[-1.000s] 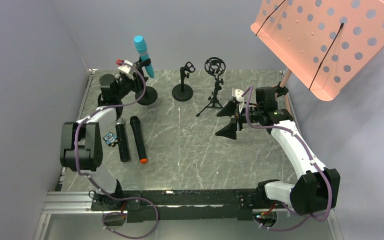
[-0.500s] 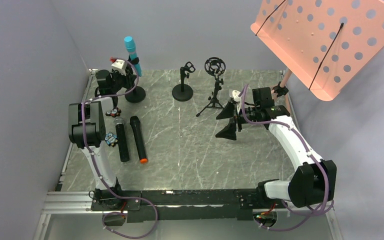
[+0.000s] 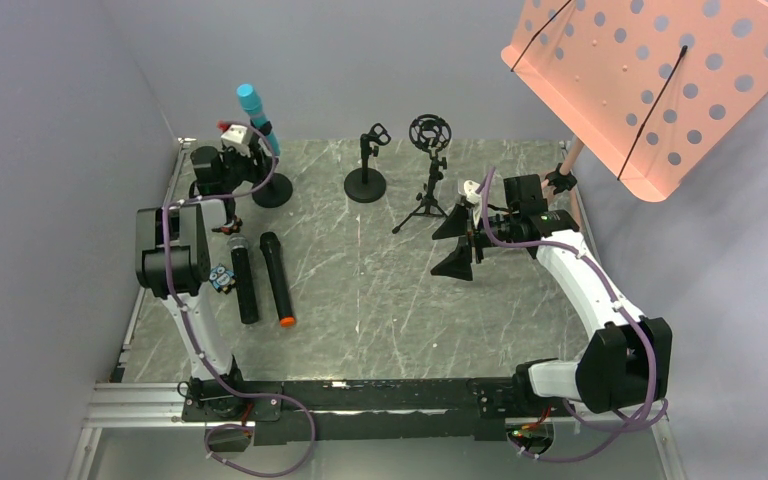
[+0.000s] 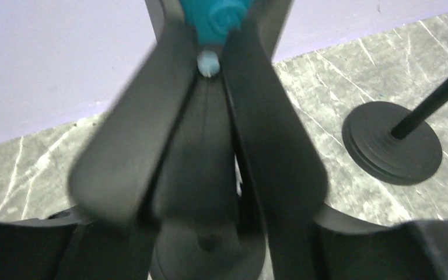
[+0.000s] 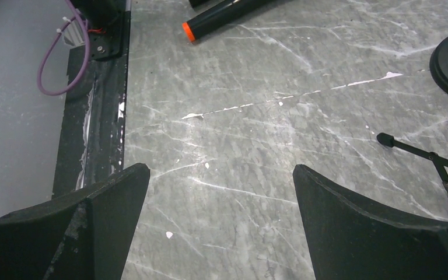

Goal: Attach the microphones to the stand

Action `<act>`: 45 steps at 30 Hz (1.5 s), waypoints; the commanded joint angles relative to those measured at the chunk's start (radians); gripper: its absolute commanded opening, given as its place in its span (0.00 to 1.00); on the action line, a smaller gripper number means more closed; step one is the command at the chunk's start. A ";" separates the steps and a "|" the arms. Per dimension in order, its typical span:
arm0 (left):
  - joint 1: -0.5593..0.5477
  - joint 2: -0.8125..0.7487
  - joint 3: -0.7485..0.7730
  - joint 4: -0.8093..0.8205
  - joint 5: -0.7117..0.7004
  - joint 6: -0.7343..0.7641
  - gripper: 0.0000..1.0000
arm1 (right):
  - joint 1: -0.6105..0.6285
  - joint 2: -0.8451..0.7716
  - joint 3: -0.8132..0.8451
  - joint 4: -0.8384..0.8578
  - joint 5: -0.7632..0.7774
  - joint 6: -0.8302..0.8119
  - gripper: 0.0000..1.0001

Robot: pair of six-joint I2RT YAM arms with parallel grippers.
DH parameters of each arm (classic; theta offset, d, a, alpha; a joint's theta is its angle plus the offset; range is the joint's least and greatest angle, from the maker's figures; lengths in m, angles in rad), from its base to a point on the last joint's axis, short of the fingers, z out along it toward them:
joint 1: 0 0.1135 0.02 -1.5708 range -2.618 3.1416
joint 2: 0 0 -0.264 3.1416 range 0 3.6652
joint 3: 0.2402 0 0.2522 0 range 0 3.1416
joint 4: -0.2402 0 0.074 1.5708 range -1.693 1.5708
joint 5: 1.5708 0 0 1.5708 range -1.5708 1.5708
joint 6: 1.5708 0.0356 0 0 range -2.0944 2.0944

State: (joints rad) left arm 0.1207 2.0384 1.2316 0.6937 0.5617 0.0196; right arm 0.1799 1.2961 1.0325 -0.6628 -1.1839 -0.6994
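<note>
Here, the left claw point(image 3: 250, 140) is at the far left corner of the desk point(image 3: 380, 300), its fingers point(image 4: 268, 128) opening around the turquoise microphone point(image 3: 253, 112). That microphone points up and leans to the left, above the round-footed stand point(image 3: 272, 190) in that corner. The wrist view shows only its lower end between the fingers, and whether it sits in the stand's clip cannot be told.

The other two microphones lie flat side by side on the left half of the desk, close to the left arm. The black microphone with the orange cap point(image 3: 276, 280) has its cap toward the near edge. Just left of it, the black microphone with the grey mesh head point(image 3: 243, 283) has its head toward the far side.

The right claw point(image 3: 457, 243) hangs over the right half of the desk with its jaws spread wide and nothing between them. Near it stands the tripod stand point(image 3: 428, 175) with a ring mount, and left of that the middle stand point(image 3: 366, 165) on a round foot. A salmon music stand point(image 3: 650, 80) rises at the far right.
</note>
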 commanded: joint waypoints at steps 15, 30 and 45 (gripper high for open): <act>0.012 -0.514 -0.389 -0.020 -0.180 -0.195 0.99 | -0.005 -0.053 0.019 0.021 0.027 -0.041 1.00; -0.006 -0.957 -0.580 -0.282 -0.100 -0.421 0.99 | -0.025 -0.065 0.018 0.040 0.027 -0.009 1.00; -0.326 -0.737 -0.255 -0.625 -0.144 -0.256 0.99 | -0.037 -0.039 0.025 0.040 0.063 0.005 1.00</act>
State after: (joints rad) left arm -0.1398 1.1988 0.8738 0.1585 0.4507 -0.3260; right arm 0.1486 1.2552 1.0325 -0.6525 -1.1244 -0.6876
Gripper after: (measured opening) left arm 0.993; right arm 0.994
